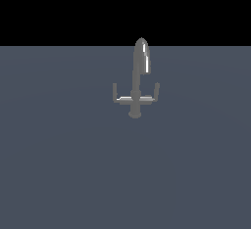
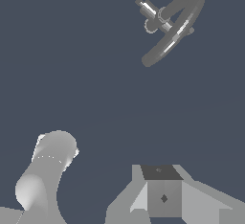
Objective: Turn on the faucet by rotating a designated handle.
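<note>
Faucet (image 1: 136,83) stands upright on the floor (image 1: 59,164), handle (image 1: 117,95) untouched. My gripper (image 2: 163,196) is well apart; jaw spread probably hidden, cannot tell.

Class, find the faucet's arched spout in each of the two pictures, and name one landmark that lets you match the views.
Exterior view: the spout rises in the upper middle, above the crossbar, seen nearly edge-on.
Wrist view: the spout shows in the far corner of the picture as a wide tilted arch.
Shared landmark: the crossbar at the spout's foot, with an upturned arm.
</note>
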`<state>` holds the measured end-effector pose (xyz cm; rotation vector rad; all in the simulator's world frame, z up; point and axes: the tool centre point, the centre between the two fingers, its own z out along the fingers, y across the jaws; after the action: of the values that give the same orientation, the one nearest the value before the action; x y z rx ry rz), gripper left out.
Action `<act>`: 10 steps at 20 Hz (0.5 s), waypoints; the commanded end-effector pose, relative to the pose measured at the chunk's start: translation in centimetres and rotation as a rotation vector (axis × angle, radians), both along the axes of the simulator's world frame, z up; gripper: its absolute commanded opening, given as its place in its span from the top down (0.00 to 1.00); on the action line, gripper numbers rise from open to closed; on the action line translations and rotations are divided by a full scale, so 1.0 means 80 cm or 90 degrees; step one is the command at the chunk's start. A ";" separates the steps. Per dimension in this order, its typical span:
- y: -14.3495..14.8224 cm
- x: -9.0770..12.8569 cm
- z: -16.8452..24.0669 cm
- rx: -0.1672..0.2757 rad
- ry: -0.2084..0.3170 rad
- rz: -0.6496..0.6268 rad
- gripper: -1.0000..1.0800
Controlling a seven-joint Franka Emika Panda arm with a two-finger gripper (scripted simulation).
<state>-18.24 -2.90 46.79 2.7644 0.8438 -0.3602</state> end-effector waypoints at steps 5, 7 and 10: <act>-0.005 0.029 -0.011 -0.029 0.066 0.116 1.00; -0.007 0.038 -0.014 -0.037 0.088 0.151 1.00; -0.009 0.052 -0.020 -0.049 0.121 0.203 1.00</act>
<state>-14.66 -3.51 45.41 2.5364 1.2117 -0.5544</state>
